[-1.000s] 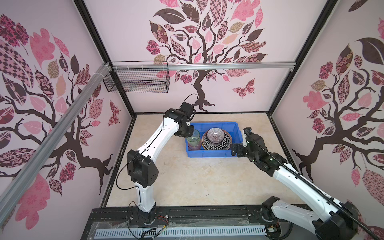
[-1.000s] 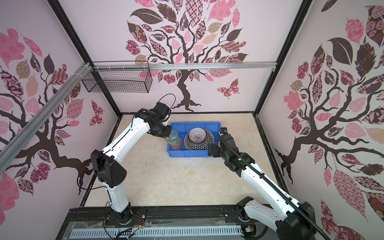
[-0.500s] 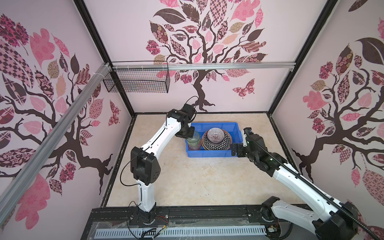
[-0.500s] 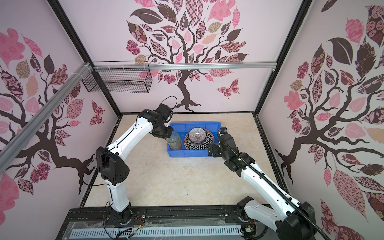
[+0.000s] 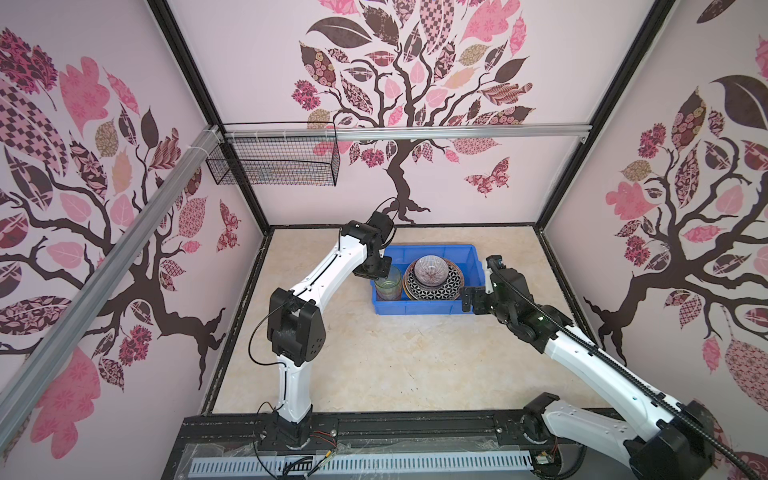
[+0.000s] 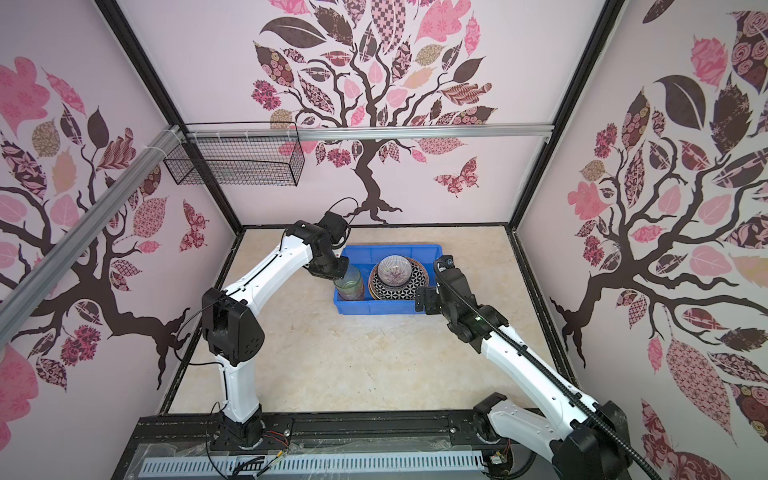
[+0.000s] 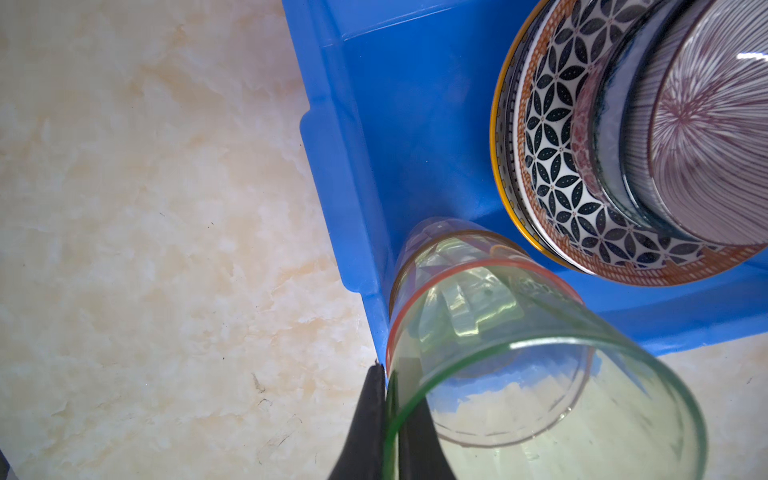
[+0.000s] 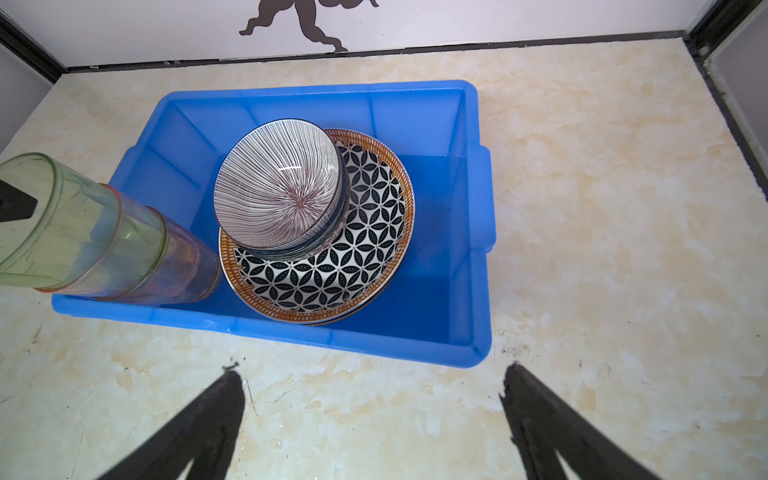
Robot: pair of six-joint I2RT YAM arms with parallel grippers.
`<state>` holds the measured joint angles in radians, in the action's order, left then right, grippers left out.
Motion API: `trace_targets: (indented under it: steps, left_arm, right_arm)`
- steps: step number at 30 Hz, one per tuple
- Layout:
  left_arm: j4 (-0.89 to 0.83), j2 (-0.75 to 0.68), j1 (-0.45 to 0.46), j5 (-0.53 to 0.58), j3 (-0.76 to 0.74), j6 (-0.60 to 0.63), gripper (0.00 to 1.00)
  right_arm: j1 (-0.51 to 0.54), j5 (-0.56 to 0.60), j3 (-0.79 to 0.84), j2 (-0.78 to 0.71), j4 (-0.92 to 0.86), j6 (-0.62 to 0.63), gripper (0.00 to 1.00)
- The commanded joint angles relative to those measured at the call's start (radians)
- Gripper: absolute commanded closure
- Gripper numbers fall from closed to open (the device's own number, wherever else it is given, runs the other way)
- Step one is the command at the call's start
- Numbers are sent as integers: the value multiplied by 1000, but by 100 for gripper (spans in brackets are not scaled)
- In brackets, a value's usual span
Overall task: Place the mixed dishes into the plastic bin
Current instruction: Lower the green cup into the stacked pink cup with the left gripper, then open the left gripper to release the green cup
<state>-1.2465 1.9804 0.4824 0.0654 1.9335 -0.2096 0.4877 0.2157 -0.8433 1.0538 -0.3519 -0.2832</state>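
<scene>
The blue plastic bin stands at the back middle of the floor. It holds a geometric plate on other plates, with a striped bowl stacked on top. In its left near corner a green tumbler sits nested in a pink and an amber one. My left gripper is shut on the green tumbler's rim, one finger inside and one outside. My right gripper hangs open and empty at the bin's right near corner.
A black wire basket hangs on the back wall at the upper left, under an aluminium rail. Patterned walls close in the marble floor on three sides. A black rail runs along the front edge.
The left arm has shifted slightly and the green tumbler sits a little lower over the stack. The right arm has not moved.
</scene>
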Motion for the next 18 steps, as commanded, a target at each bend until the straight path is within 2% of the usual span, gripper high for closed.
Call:
trace_targets:
  steps: [1, 10, 18]
  left_arm:
    - [15, 11, 1, 5, -18, -7, 98]
    - [16, 6, 1, 5, -26, -14, 84]
    - [24, -29, 1, 5, -21, -17, 80]
  right_arm:
    - [-1, 7, 8, 11, 20, 3, 0]
    - [-1, 5, 6, 17, 37, -2, 0]
    - [-1, 12, 1, 17, 43, -1, 0]
